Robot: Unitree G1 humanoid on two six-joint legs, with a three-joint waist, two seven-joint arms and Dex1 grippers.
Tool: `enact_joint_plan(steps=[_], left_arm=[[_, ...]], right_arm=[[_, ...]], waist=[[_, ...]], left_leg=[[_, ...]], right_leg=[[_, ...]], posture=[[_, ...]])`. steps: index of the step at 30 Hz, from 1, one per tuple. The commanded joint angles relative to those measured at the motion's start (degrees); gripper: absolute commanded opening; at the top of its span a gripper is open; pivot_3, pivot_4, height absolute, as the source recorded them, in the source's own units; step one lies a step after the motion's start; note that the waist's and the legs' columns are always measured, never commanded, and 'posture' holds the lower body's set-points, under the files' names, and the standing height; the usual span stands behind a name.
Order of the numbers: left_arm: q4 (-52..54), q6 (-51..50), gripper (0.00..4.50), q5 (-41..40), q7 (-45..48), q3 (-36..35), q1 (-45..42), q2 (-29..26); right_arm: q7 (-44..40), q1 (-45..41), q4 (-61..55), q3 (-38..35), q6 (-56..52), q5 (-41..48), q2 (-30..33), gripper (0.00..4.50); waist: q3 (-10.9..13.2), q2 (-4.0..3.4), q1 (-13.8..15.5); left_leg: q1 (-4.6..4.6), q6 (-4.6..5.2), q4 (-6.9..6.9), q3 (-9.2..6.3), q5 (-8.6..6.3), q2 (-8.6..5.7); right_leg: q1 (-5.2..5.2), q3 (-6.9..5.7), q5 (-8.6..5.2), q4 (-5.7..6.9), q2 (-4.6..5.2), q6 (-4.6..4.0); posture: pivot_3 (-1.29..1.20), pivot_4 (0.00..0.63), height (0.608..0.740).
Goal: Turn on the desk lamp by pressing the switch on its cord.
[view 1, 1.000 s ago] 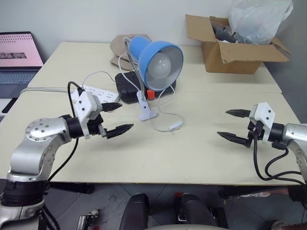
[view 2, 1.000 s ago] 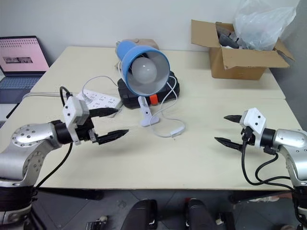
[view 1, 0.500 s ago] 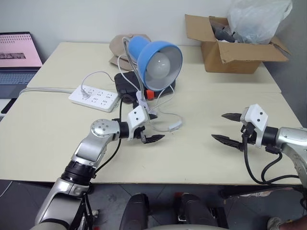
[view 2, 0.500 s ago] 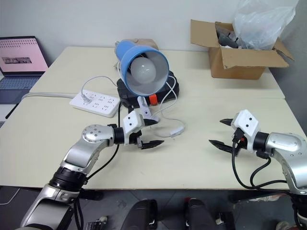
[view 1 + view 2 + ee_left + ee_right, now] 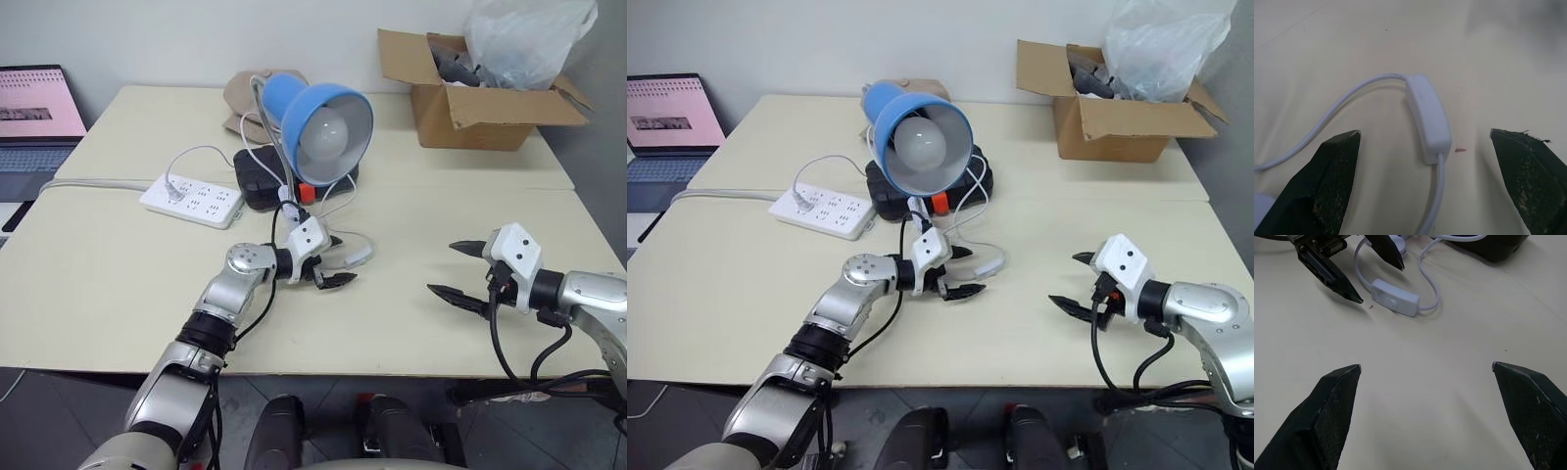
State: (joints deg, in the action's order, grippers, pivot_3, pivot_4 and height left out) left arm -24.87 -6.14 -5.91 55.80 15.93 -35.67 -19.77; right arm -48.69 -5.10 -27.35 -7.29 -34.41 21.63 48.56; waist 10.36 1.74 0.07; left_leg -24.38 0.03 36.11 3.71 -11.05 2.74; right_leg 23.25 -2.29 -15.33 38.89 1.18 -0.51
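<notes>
**The switch lies right in front of your left gripper**

Your left gripper (image 5: 958, 271) is spread wide and holds nothing. The switch (image 5: 1428, 117) lies flat on the table (image 5: 118, 284), just past the fingertips, between them. Its long side points away from your gripper. Your right gripper (image 5: 1073, 281) is also wide and holds nothing, well apart from it. Use the left.

Two pale cream tables (image 5: 118, 284) butted, seam across mid frame. On top: white power strip (image 5: 191, 200) left of centre, black box (image 5: 257, 179) behind it, lamp clip base (image 5: 921, 217), cord (image 5: 972, 233) w/ switch (image 5: 359, 256) at centre, tan cloth (image 5: 238, 95) upper centre, cardboard box (image 5: 480, 108) upper right.
</notes>
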Motion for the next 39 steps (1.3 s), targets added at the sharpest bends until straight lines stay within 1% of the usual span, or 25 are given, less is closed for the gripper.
enact_joint_plan(steps=[1,3,4,12,17,19,20,21,24,26,28,30,34,39], left_arm=[[-0.56,1.42,4.14,0.26,1.02,-0.34,-1.0,0.66],[-1.04,2.22,3.98,0.71,1.59,-0.1,-0.86,0.47],[-1.16,2.48,3.83,0.86,1.77,-0.1,-0.76,0.44],[-3.11,3.52,2.1,1.54,1.07,-0.37,-1.26,1.85],[-4.34,4.31,1.11,2.13,0.59,-0.62,-1.77,2.74],[-4.51,4.78,0.6,2.3,0.64,-0.65,-1.87,2.83],[-4.39,4.87,0.47,2.29,0.81,-0.66,-1.88,2.76],[-4.18,4.92,0.4,2.24,1.09,-0.68,-1.91,2.6],[-2.39,5.37,0.4,2.25,2.99,-0.57,-1.79,0.89],[1.16,4.92,0.4,1.74,6.63,-0.23,-0.98,-2.08],[6.14,4.39,0.4,1.2,11.17,-0.03,0.5,-6.54],[8.7,3.75,0.4,0.87,12.96,0.05,1.24,-8.63],[15.3,0.78,0.4,-0.89,16.88,-1.66,3.11,-14.92],[18.68,-0.43,0.4,-1.25,16.75,-2.3,4.81,-17.15]], right_arm=[[0.18,0.33,-2.33,-1.02,0.2,0.98,0.11,4.5],[0.14,0.41,-2.32,-1.06,0.31,1.04,0.08,4.5],[0.14,0.47,-2.33,-1.06,0.42,1.01,0.05,4.5],[0.07,0.74,-2.18,-0.61,1.18,0.57,0.0,4.5],[0.01,0.76,-2.19,-0.19,1.53,0.25,0.1,4.5],[0.08,0.65,-2.31,-0.05,1.55,0.24,0.02,4.5],[0.09,0.56,-2.39,0.05,1.6,0.25,-0.02,4.5],[0.03,0.43,-2.48,0.2,1.75,0.25,-0.05,4.5],[-0.46,-0.21,-3.03,0.95,3.32,0.24,-0.4,4.5],[-1.48,-0.79,-4.26,2.18,4.9,0.68,-0.75,4.5],[-3.13,-2.64,-5.35,4.52,4.53,2.02,-1.0,4.5],[-4.0,-3.82,-5.56,5.67,4.01,2.73,-1.15,4.5],[-4.63,-12.22,-3.97,12.36,-0.99,4.74,-4.29,4.5],[-3.71,-21.08,0.61,19.03,-4.02,3.71,-10.03,4.5]], waist=[[0.0,0.0,-0.01],[0.0,0.0,0.0],[0.0,0.0,-0.01],[0.0,0.0,0.0],[0.0,0.0,0.0],[0.0,0.0,0.0],[0.0,0.0,0.0],[0.0,0.0,0.0],[0.0,0.0,-0.01],[0.0,0.0,-0.16],[0.01,0.02,-0.49],[0.01,0.01,-0.51],[0.01,0.02,-0.42],[0.01,0.02,-0.21]], left_leg=[[0.0,0.0,0.0,-0.03,0.0,0.01],[-0.01,0.0,0.0,-0.05,0.0,0.0],[-0.01,0.0,0.0,-0.05,0.0,0.0],[-0.01,0.0,0.02,-0.05,0.0,-0.01],[-0.01,0.0,0.02,-0.05,0.0,-0.01],[-0.01,0.0,0.02,-0.06,0.0,-0.01],[-0.01,0.0,0.02,-0.05,0.0,-0.01],[-0.01,0.0,0.02,-0.05,0.0,-0.01],[-0.01,0.0,0.02,-0.05,0.0,-0.01],[-0.01,0.0,0.01,-0.05,0.0,0.0],[-0.02,0.0,0.0,-0.05,0.0,0.03],[0.0,0.0,-0.02,-0.09,0.0,0.07],[0.01,-0.01,0.03,-0.1,0.0,0.04],[0.01,0.0,0.03,-0.12,0.0,0.03]], right_leg=[[0.01,-0.02,0.0,0.0,-0.01,0.0],[0.01,-0.04,0.0,0.01,-0.01,0.0],[0.0,-0.04,0.0,0.01,-0.01,0.0],[0.0,-0.03,0.01,0.01,-0.01,0.01],[0.0,-0.03,0.01,0.01,-0.01,0.01],[0.0,-0.04,0.01,0.01,-0.01,0.01],[0.0,-0.03,0.01,0.01,-0.01,0.01],[0.0,-0.03,0.01,0.01,-0.01,0.01],[0.0,-0.03,0.01,0.01,-0.01,0.01],[0.0,-0.03,0.01,0.01,-0.02,0.01],[0.05,-0.01,0.01,0.03,-0.08,0.0],[0.05,-0.02,-0.01,0.05,-0.13,-0.02],[-0.01,-0.05,-0.01,0.05,-0.03,-0.04],[0.0,-0.06,-0.01,0.06,-0.01,-0.04]], posture=[[0.0,0.15,0.74],[0.0,0.15,0.74],[0.0,0.15,0.74],[0.0,0.15,0.74],[0.0,0.15,0.74],[0.0,0.15,0.74],[0.0,0.15,0.74],[0.0,0.15,0.74],[0.0,0.15,0.74],[0.0,0.15,0.74],[0.0,0.15,0.74],[0.0,0.15,0.74],[0.0,0.15,0.74],[0.0,0.15,0.74]])
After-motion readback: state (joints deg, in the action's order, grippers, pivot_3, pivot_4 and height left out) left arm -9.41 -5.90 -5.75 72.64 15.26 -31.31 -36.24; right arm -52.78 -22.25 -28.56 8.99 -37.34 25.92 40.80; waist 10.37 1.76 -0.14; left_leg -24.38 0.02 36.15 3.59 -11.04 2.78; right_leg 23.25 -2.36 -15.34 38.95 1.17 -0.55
